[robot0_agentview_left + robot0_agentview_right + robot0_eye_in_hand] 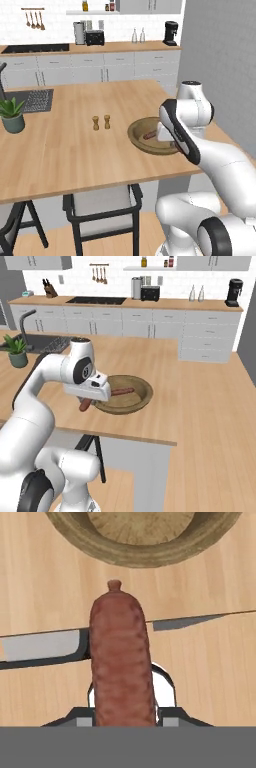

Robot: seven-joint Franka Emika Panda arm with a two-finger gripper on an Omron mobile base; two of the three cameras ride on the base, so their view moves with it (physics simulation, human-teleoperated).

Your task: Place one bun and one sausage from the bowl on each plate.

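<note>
Sausage (121,662) clamped end-on in the gripper (86,404), jaws nearly closed around its near end, its free end with the small knotted tip pointing toward the bowl (140,547). Seen from the right base camera, hangs just off the bowl's near rim, above the wooden surface (65,145) close to its front edge, the dark edge line crossing behind it in the hand camera. Second sausage (121,391) lying loose inside the bowl; no bun clearly made out there, and no plate within sight at this moment, so likely a carry step toward a plate somewhere off to the side. Best done by lifting a little higher before swinging, to keep the drooping free end clear of the bowl rim and of the two small shakers (101,122) standing farther along the surface. Worth holding the grip firm: round smooth body, caught near one end, apt to pivot or slip if swung fast. Slow, level travel advised, then lowering until the sausage nearly touches the plate, long axis parallel to it, before releasing, to stop it rolling off. Room to be left beside it for the bun.
</note>
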